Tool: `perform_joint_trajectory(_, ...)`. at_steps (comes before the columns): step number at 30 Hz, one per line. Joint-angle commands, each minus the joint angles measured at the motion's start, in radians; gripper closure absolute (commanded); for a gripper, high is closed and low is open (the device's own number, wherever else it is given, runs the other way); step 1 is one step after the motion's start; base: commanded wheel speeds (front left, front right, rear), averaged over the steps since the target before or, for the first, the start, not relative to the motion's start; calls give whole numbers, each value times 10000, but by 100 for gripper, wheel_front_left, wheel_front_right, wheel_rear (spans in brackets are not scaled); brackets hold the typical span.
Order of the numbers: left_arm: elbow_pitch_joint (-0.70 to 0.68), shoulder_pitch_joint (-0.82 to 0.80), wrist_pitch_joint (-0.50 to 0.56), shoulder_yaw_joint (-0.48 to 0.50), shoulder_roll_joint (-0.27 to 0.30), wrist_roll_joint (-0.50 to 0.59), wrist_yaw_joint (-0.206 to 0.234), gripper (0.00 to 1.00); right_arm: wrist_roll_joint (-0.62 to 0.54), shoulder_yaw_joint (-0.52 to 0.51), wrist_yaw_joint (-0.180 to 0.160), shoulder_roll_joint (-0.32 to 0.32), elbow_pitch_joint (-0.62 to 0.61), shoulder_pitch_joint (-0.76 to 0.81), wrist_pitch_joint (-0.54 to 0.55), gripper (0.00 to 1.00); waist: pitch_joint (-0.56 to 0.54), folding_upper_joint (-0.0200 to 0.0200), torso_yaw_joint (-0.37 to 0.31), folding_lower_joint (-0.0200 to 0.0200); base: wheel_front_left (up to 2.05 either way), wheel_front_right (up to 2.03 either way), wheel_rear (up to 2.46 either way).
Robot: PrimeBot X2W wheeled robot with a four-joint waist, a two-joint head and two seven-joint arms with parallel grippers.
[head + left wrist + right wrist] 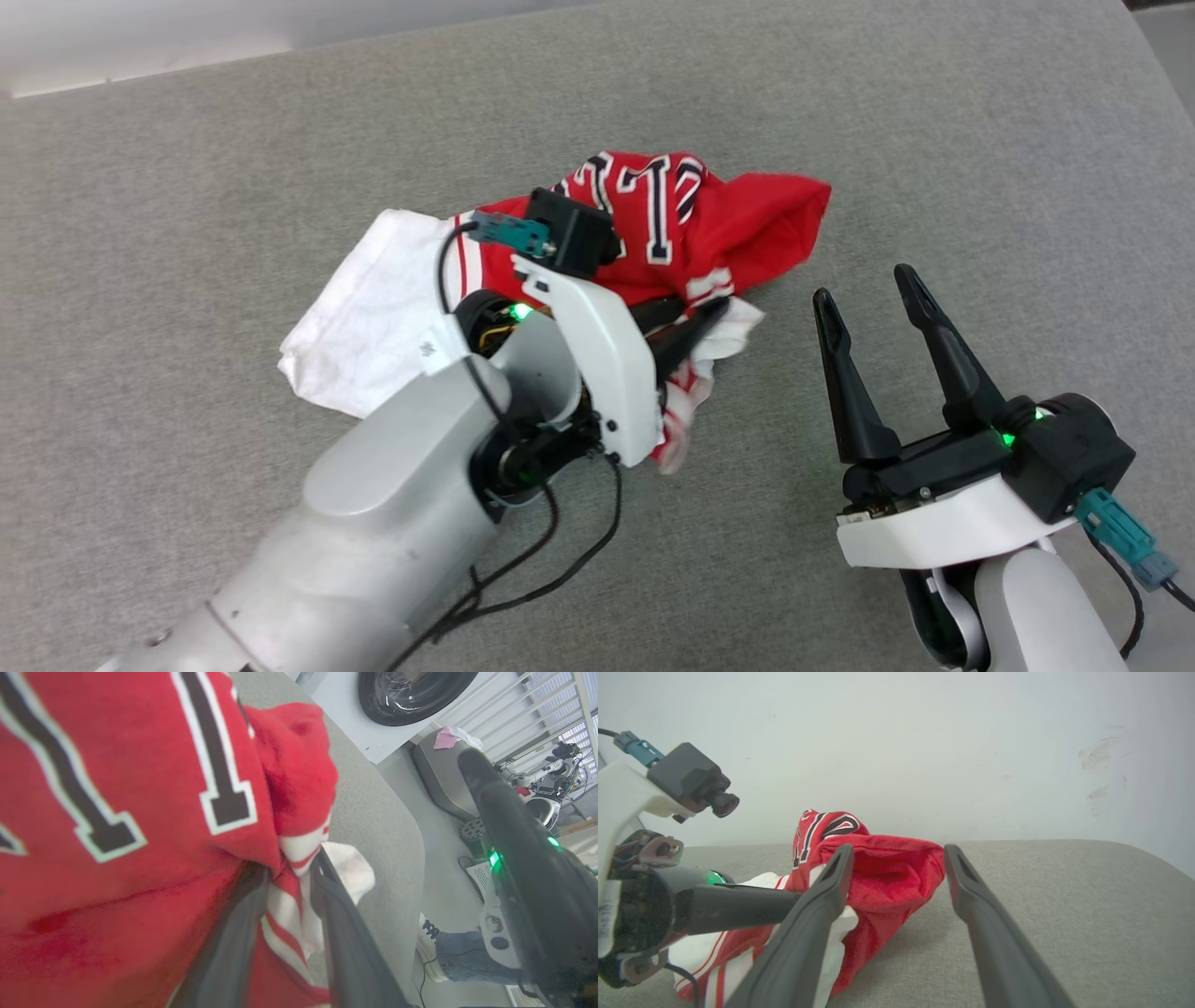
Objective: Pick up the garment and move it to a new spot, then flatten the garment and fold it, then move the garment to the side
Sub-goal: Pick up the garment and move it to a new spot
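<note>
The garment [672, 233] lies crumpled on the grey table [934, 140]: red body with black white-outlined lettering on top, and one white sleeve [373, 299] spread to the left. My left gripper [700, 310] reaches in from the lower left and is opening around a fold of red-and-white striped trim. In the left wrist view that trim [292, 891] sits loose between the gripper's [289, 863] two fingers. My right gripper [866, 289] stands open to the right of the garment, apart from it. In the right wrist view the red fabric [887, 877] lies just beyond this gripper [899, 851].
Grey cloth covers the whole table, with bare surface around the garment. The left wrist view shows the table's rounded edge [411, 830], a person's shoe and jeans leg [439, 952] on the floor, a round machine door [411, 695], and my right arm [523, 868].
</note>
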Motion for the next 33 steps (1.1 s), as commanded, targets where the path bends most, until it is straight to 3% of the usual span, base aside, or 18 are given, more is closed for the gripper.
perform_joint_trajectory(1, 243, -127, -168, -73, -91, 177, -16, 0, 40, 28, -7, 5, -28, -35, -20, 0, 54, 0, -121, 0, 0, 0, 0)
perform_joint_trajectory(6, 1175, -306, -1228, -201, -373, 723, -210, 0, 76, 3, -7, 4, 37, 63, -20, 0, -80, 0, -105, 0, 0, 0, 0)
perform_joint_trajectory(11, 1553, -346, -2757, 119, -155, 1088, -356, 0, -65, -98, -7, 4, 140, 232, -20, 0, -539, 0, 287, 0, 0, 0, 0)
perform_joint_trajectory(14, 1602, -310, -4098, 324, 453, 1679, -395, 0, -194, -178, -7, 5, 207, 361, -18, 0, -1002, 0, 666, 0, 0, 0, 0)
perform_joint_trajectory(18, 1364, 30, -4938, 812, 1243, 2315, -75, 0, -298, -290, -7, 4, 296, 557, -20, 0, -1430, 0, 1029, 0, 0, 0, 0)
perform_joint_trajectory(23, -223, 1122, -5115, 2433, 2078, 3618, 730, 0, -456, -477, -7, 3, 322, 809, -18, 0, -1800, 0, 1385, 0, 0, 0, 0)
perform_joint_trajectory(27, -1505, 2489, -5099, 3537, 2295, 4601, 1164, 0, -559, -586, -7, 4, 330, 922, -18, 0, -1969, 0, 1550, 0, 0, 0, 0)
perform_joint_trajectory(33, -3230, 5266, -5104, 5344, 2030, 5777, 1363, 0, -774, -655, -7, 4, 336, 1130, -20, 0, -2240, 0, 1748, 0, 0, 0, 0)
